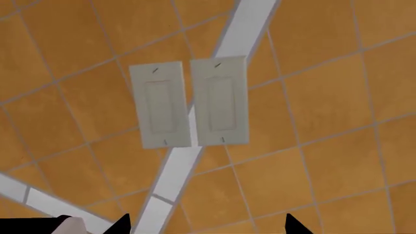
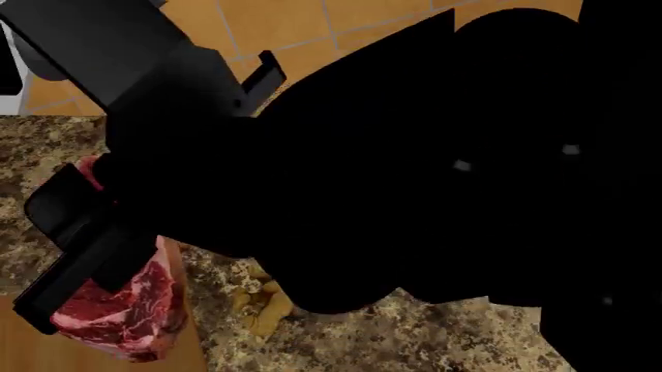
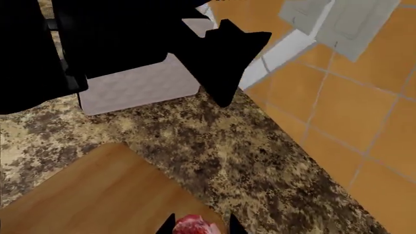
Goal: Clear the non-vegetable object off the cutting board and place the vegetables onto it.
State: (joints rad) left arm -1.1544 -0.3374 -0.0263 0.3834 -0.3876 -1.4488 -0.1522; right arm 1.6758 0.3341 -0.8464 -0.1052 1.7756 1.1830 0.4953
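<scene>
In the head view, dark robot arms fill most of the frame. At lower left the steak lies on the corner of the cutting board, partly behind a black arm link. Just right of the board, on the speckled granite table, the ginger root shows at the edge of the dark mass; the onion cannot be seen. In the right wrist view the right gripper sits at the bottom edge with its tips apart, a bit of red steak between them; whether they press it I cannot tell. The left gripper faces two wall switch plates on orange tiles, its tips spread wide.
</scene>
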